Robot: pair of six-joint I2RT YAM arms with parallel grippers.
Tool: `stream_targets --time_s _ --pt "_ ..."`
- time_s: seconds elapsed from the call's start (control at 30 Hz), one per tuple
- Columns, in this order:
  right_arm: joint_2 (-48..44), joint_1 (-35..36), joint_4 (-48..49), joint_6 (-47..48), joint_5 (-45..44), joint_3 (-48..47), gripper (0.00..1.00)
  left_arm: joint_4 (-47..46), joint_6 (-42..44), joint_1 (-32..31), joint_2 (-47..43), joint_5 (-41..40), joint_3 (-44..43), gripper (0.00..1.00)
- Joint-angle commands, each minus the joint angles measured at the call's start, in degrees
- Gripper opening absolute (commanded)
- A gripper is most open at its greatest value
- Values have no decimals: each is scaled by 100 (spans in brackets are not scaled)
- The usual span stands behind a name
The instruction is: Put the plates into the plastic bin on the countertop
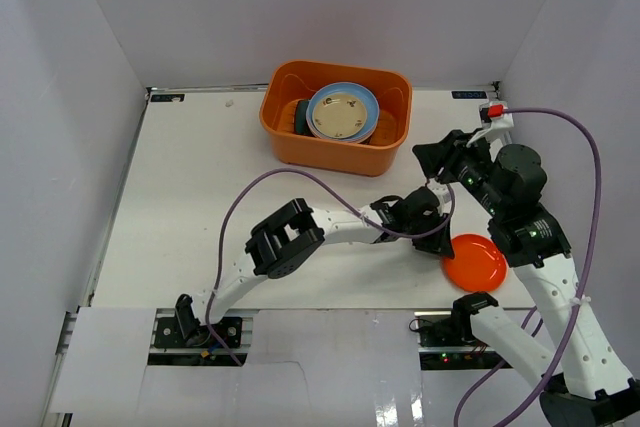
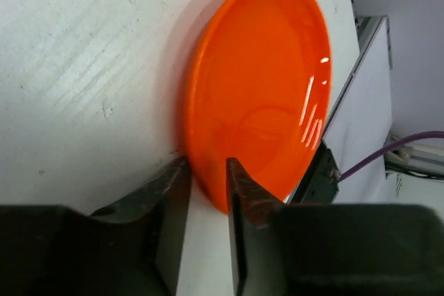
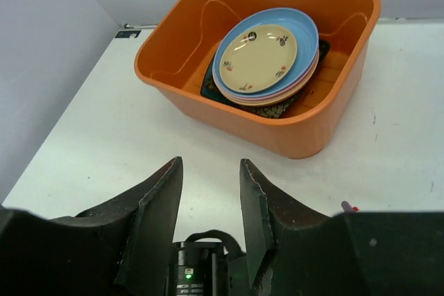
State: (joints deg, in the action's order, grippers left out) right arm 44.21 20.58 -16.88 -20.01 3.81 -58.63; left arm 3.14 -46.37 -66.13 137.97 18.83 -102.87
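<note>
Plastic bin [image 1: 336, 150]: a large orange tub at the far edge of the counter [image 1: 200, 197], upright, with its open top facing up.
Bin contents: a stack of dishes leaning toward the right half of the bin. The pale yellow plate [image 3: 258, 58], with small dark motifs, is on top. It sits inside the wider blue plate [image 3: 306, 37].
Lower in the stack: the rim of a pink plate [image 3: 291, 92] shows under the blue one. Beneath that is a dark square dish [image 3: 281, 109] with a light pattern. What lies deeper I cannot tell.
Orange plate [image 1: 475, 261]: outside the bin, flat on the counter near its right front corner and well apart from the tub.
Left tool [image 1: 432, 230]: reaches across to the orange plate's near-left edge. Its fingers [image 2: 170, 195] are closing on the rim, one at the outer edge and the other over the inner face.
Right tool [image 1: 436, 154]: hangs above the counter between the bin and the orange plate. Its fingers are parted with nothing between them.
Only in the top view: both arms and a purple cable [image 1: 590, 177] looping along the right side.
Only in the left wrist view: the fingers on either side of the rim.
Only in the right wrist view: the layers of the stack seen from the side, and the bin's ribbed inner wall.
</note>
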Motion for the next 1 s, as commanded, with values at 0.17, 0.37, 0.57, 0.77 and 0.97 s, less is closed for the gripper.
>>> stream_targets --time_s 0.17,0.37,0.57,0.77,0.97 --pt "-351 -19 255 -117 216 132 47 30 -65 161 -259 128 134 0" --pt "-764 -19 677 -486 278 80 56 -786 -3 845 -2298 296 1803 0" --pt "-1326 -19 1617 -627 -346 167 56 -359 163 2576 -4488 306 2684 0" --pt "-704 -19 1750 -811 337 317 55 591 629 4133 -4236 77 1581 0" --pt "-211 -10 1803 -864 586 545 55 1619 1244 4688 -2356 -116 -413 0"
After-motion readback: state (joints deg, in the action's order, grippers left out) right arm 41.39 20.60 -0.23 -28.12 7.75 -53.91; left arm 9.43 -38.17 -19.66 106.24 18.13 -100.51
